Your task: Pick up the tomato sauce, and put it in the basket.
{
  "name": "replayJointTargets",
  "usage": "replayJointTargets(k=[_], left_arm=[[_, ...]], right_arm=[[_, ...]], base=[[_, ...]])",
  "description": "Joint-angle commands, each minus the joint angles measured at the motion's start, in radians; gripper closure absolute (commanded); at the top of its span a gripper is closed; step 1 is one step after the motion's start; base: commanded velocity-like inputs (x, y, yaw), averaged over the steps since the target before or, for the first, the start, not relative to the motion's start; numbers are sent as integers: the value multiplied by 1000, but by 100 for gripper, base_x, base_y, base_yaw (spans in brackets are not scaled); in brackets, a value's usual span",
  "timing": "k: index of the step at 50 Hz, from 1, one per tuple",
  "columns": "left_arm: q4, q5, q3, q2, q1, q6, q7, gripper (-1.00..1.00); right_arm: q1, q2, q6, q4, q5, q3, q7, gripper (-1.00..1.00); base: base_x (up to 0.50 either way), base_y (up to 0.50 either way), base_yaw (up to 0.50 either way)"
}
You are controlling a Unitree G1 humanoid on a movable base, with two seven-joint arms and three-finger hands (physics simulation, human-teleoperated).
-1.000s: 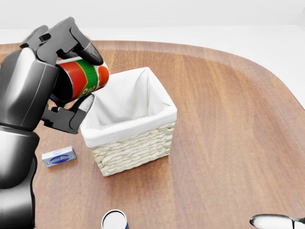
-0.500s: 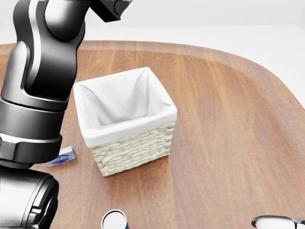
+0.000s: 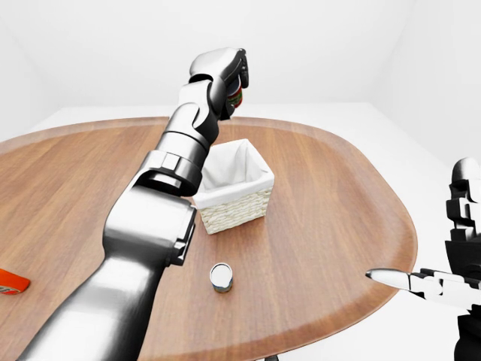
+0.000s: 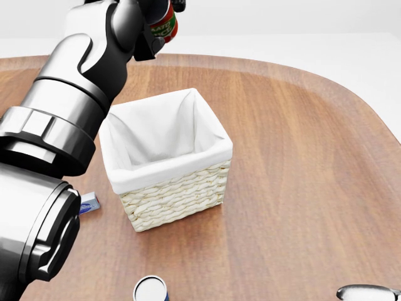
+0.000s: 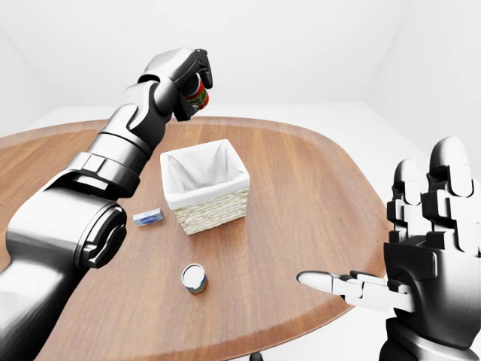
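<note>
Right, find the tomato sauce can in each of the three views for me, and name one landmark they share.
Left-eye view: tomato sauce can near top centre, mostly hidden in the left hand.
Head view: at the top edge, left of centre, only its lower part showing.
Right-eye view: upper left of centre, under the curled fingers.
Shared landmark: the white-lined wicker basket, below the can in every view.

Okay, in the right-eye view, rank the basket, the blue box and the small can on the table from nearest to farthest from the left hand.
1. basket, just below the left hand, whose fingers hold the tomato sauce.
2. blue box, lower left, beside the basket.
3. small can, lowest, toward the table's bottom edge.
</note>
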Motion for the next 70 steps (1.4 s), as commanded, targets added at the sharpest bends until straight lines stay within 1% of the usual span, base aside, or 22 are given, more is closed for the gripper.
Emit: replayJointTargets(k=[1, 6, 8, 16, 22, 24, 27, 30, 34, 36, 41, 46, 49, 54, 59, 64, 70], left_arm=[[101, 88, 0, -15, 28, 0, -97, 100], [103, 105, 4, -13, 48, 0, -111, 100], [103, 106, 8, -10, 46, 0, -114, 100], [106, 118, 8, -14, 68, 0, -97, 100], [107, 124, 8, -20, 89, 0, -100, 100], [109, 130, 5, -20, 100, 0, -97, 100], [111, 137, 3, -20, 112, 0, -92, 100], [113, 141, 4, -19, 123, 0, -83, 100], [115, 147, 4, -19, 138, 0, -76, 100], [117, 151, 3, -20, 146, 0, -70, 100], [119, 153, 5, -22, 168, 0, -58, 100], [121, 158, 5, -20, 174, 0, -59, 100], [121, 161, 5, -20, 178, 0, -59, 100], [123, 166, 4, -22, 192, 0, -56, 100], [124, 169, 4, -24, 198, 0, -55, 100], [126, 174, 3, -26, 209, 0, -46, 100], [128, 178, 3, -31, 226, 0, -41, 100]], right_arm=[[0, 12, 0, 0, 3, -8, 11, -100], [2, 5, -3, 0, 2, -2, 4, -100], [-3, 3, 2, 0, 0, 2, 2, -100], [-2, 13, 2, 0, -4, 2, 11, -100], [-5, 17, 6, 0, -6, 4, 14, -100], [1, 19, -1, 0, -4, 0, 17, -100], [2, 20, -3, 0, -4, -1, 18, -100], [-5, 30, 7, 0, -13, 4, 24, -100], [0, 30, 1, 0, -10, 0, 27, -100], [-4, 24, 4, 0, -10, 4, 21, -100], [1, 8, -1, 0, 1, 1, 9, -100], [4, 1, -6, 0, 7, -3, 3, -100], [1, -2, -3, 0, 7, -1, -1, -100], [13, -27, -19, 0, 20, -2, -23, -100], [13, -47, -22, 0, 26, 1, -41, -100], [17, -45, -27, 0, 22, 4, -40, -100], [9, -43, -18, 0, 18, 9, -39, -100]], base=[[0, 0, 0], [0, 0, 0], [0, 0, 0], [0, 0, 0], [0, 0, 0], [0, 0, 0], [0, 0, 0], [0, 0, 0], [0, 0, 0], [0, 0, 0], [0, 0, 0], [0, 0, 0], [0, 0, 0], [0, 0, 0], [0, 0, 0], [0, 0, 0], [0, 0, 0]])
